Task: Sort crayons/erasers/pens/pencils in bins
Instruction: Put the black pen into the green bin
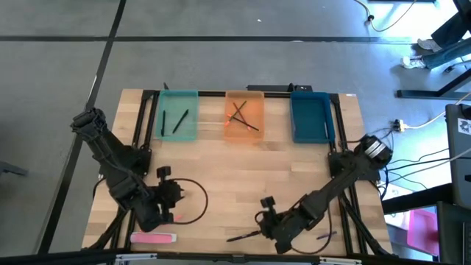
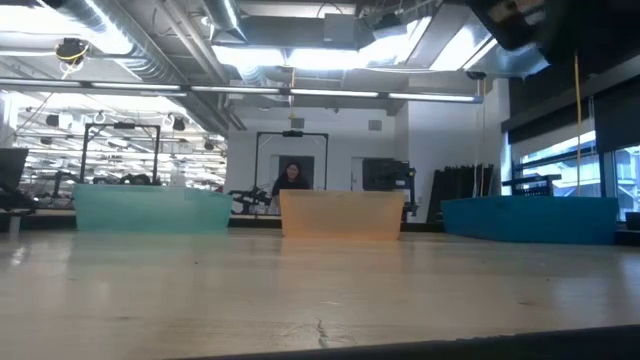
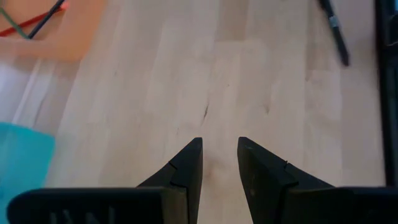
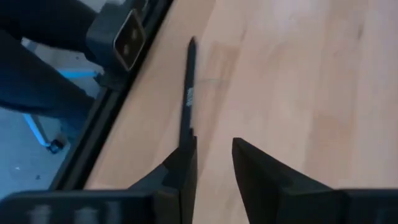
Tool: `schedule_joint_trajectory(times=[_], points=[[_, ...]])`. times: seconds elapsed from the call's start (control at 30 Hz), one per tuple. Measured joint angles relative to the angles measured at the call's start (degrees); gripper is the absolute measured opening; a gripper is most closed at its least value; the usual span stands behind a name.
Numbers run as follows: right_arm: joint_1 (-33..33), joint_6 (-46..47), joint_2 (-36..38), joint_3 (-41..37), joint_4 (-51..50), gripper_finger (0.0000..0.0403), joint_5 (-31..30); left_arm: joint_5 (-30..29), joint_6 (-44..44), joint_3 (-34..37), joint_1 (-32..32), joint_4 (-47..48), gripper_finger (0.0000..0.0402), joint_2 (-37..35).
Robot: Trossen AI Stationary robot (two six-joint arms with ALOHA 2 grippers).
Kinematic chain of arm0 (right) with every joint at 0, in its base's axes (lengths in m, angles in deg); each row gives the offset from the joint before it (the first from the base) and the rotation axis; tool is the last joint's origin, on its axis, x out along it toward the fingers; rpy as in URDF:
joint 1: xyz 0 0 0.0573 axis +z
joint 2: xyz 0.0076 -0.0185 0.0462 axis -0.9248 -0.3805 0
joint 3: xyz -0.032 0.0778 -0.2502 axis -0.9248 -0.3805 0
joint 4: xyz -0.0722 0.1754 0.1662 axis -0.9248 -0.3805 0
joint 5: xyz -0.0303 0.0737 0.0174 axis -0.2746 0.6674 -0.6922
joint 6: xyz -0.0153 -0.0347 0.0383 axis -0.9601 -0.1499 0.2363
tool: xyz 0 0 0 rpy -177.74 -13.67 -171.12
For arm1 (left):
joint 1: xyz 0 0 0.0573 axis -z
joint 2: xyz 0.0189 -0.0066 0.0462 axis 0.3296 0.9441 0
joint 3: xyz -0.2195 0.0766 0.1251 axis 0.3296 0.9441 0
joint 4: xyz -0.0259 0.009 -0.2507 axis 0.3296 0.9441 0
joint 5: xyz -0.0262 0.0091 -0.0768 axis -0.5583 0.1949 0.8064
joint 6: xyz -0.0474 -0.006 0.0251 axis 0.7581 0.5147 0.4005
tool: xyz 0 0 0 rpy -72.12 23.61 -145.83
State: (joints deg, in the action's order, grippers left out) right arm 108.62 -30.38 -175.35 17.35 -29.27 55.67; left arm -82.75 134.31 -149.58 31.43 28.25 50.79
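Three bins stand along the far edge: teal (image 1: pixel 179 114) with two black pens, orange (image 1: pixel 244 116) with crossed pencils, and blue (image 1: pixel 310 116). A black pen (image 1: pixel 243 235) lies flat on the table near the front edge. Well above its near end, my right gripper (image 4: pixel 214 142) is part open with nothing between its fingers. That end is hidden behind one finger (image 4: pixel 183 162). The pink eraser (image 1: pixel 153 237) lies flat at the front left. Beside it, my left gripper (image 3: pixel 219 142) hangs part open over bare wood.
The black frame rail (image 4: pixel 118 106) runs along the table's front edge close to the pen. A slim purplish stick (image 1: pixel 324 235) lies by the right arm. A cable loops above the table by the left gripper (image 1: pixel 195 202). A person (image 2: pixel 292 178) sits far behind the bins.
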Motion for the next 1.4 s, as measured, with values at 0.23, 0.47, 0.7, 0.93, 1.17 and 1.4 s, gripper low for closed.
schedule_joint_trajectory(times=[0.23,0.47,0.7,0.93,1.17,1.4], points=[[1.56,2.85,-4.86,0.04,3.83,0.0107,-0.10,-0.19,-1.38,0.00,1.27,-3.31,0.0094,0.00],[1.98,3.07,-8.47,0.02,4.63,0.0107,-0.11,-0.24,-1.48,0.00,1.44,-3.72,0.0094,0.00],[1.96,3.00,-10.06,0.00,4.57,0.0107,0.34,-0.20,-1.48,0.00,1.44,-3.74,0.0094,0.00],[1.96,3.01,-10.15,-0.04,3.86,0.0107,0.35,-0.17,-1.46,0.00,1.44,-3.77,0.0094,0.00],[1.96,3.40,-10.33,-0.05,3.17,0.0107,0.83,-0.15,-1.46,0.00,1.44,-3.77,0.0094,0.00],[1.96,5.78,-10.33,-0.07,2.52,0.0107,0.94,-0.13,-1.46,0.00,1.44,-3.77,0.0094,0.00]])
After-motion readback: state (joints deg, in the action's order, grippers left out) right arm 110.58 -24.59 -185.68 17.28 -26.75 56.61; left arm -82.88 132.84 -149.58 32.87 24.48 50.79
